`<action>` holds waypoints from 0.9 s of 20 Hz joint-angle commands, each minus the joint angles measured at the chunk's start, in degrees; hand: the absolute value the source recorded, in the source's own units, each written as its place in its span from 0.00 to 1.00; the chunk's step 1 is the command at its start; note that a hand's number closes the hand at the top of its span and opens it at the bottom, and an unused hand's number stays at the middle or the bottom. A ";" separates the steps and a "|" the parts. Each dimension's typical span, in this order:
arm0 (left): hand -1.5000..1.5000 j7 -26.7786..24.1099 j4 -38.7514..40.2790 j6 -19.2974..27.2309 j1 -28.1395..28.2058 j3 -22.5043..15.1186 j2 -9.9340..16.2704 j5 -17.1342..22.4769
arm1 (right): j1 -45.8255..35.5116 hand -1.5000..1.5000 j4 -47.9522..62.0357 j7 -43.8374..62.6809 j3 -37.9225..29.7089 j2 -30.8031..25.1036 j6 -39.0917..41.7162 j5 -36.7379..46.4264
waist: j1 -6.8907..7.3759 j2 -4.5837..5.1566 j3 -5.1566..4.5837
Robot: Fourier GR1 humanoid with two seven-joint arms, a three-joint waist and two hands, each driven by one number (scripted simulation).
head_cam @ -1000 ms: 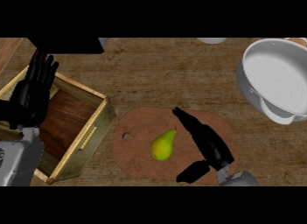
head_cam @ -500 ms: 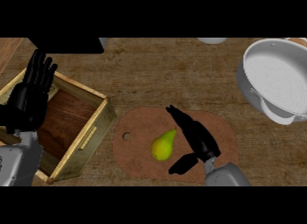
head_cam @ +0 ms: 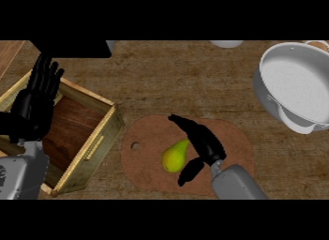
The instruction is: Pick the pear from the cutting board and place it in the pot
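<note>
Yellow-green pear (head_cam: 174, 157) — narrow end up

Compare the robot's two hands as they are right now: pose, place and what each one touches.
The right hand lies low over the cutting board, fingers and thumb flanking the pear; the left hand rests open, fingers up, over the wooden crate. The right hand is at the pear; the left hand holds nothing. Both are black, on grey forearms.

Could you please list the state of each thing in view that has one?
pear: lying on the cutting board, not lifted
cutting board: flat on the counter
pot: upright, nothing visible inside
wooden crate: open, nothing visible inside
right hand: open, beside the pear
left hand: open, resting over the crate
</note>
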 commanded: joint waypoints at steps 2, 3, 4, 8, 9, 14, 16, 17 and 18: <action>0.50 -0.01 0.07 1.08 -0.39 -0.71 -1.35 -1.54 | -2.54 1.00 3.08 -5.25 5.21 1.01 -5.19 0.38 | 0.25 0.35 0.32; 0.50 2.65 -3.76 0.95 0.26 -1.29 -0.89 -1.54 | -2.44 1.00 5.97 -7.50 5.00 1.01 -6.63 1.44 | 0.36 0.33 0.32; 0.50 -2.75 2.89 -0.63 -0.19 -0.56 -1.46 -1.63 | -1.99 1.00 0.69 -3.47 7.62 1.02 -6.14 1.64 | 0.01 0.34 0.29; 0.50 -1.35 6.41 -0.61 -4.93 1.46 -0.97 -1.32 | -3.92 1.00 7.49 -5.72 11.35 1.03 -12.70 -0.29 | 0.05 0.41 0.30; 0.50 1.00 1.55 -1.68 -2.37 2.34 0.56 -0.29 | -6.80 1.00 8.63 -3.55 12.66 1.02 -13.78 -2.84 | 0.38 0.37 0.31; 0.50 -2.15 2.67 -0.88 -0.31 1.54 -1.95 -1.96 | -1.63 1.00 0.79 0.85 10.10 1.04 -14.11 4.83 | -0.18 0.28 0.29; 0.50 1.37 1.53 -1.14 -2.60 2.53 -0.35 -0.80 | -1.56 1.00 -4.82 7.23 10.31 -0.64 -13.80 8.22 | -0.50 0.14 0.27; 0.50 3.04 -1.51 0.15 -0.51 1.25 -1.21 -1.79 | 1.15 1.00 -6.89 7.70 9.95 -1.26 -15.09 8.51 | -0.42 0.08 0.29; 0.50 1.70 0.49 -0.63 -1.89 1.13 -1.14 -1.89 | -3.88 1.00 -1.44 10.78 9.81 1.01 -16.06 11.94 | -0.19 0.21 0.28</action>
